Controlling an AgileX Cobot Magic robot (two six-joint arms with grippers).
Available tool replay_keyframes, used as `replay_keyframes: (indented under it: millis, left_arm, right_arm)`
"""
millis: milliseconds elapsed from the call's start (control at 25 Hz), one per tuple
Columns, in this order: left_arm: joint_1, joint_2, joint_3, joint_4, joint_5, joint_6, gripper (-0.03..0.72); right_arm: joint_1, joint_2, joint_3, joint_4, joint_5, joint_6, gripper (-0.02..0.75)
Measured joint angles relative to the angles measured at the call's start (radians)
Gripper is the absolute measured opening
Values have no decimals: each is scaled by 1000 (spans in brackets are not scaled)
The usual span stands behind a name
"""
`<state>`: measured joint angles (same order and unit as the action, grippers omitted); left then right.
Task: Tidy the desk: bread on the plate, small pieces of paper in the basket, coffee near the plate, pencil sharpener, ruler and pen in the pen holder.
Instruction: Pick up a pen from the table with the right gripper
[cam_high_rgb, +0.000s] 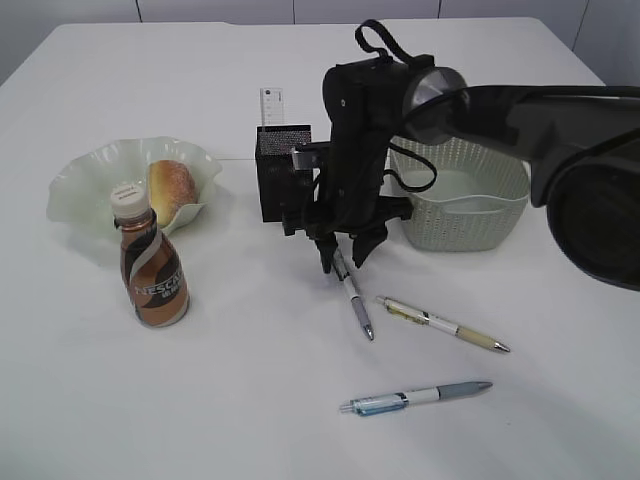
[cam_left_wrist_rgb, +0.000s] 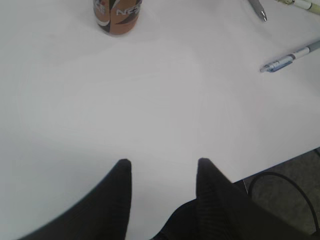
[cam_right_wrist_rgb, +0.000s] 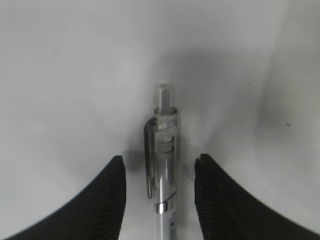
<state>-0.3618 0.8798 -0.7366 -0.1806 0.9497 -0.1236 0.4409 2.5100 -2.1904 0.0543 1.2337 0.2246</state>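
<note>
Desk (cam_high_rgb: 90, 400): white surface. Right arm reaches in from the right side; right gripper (cam_high_rgb: 346, 252) is lowered over the clear pen (cam_high_rgb: 355, 297), jaws partly open, one finger each side of the barrel, neither seen touching it in the wrist view. Basket (cam_high_rgb: 470, 225) sits right of the pen holder (cam_high_rgb: 282, 170), a ruler (cam_high_rgb: 271, 105) upright inside the holder. Plate (cam_high_rgb: 85, 185) at left carries the bread (cam_high_rgb: 172, 188). Coffee bottle (cam_high_rgb: 152, 262) stands just in front of the plate. Beige pen (cam_high_rgb: 445, 325) and blue pen (cam_high_rgb: 415, 397) lie nearer the front. Left gripper (cam_left_wrist_rgb: 161, 167) hovers above bare table, partly open, empty.
</note>
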Motion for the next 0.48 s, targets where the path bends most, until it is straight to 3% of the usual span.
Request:
replay_keyframes:
  millis: [320, 480]
  left_arm:
    - [0, 0, 0, 0, -2, 0, 318]
    - [0, 0, 0, 0, -2, 0, 318]
  right_arm:
    - [0, 18, -2, 4, -2, 0, 326]
    - [0, 20, -2, 6, -2, 2, 220]
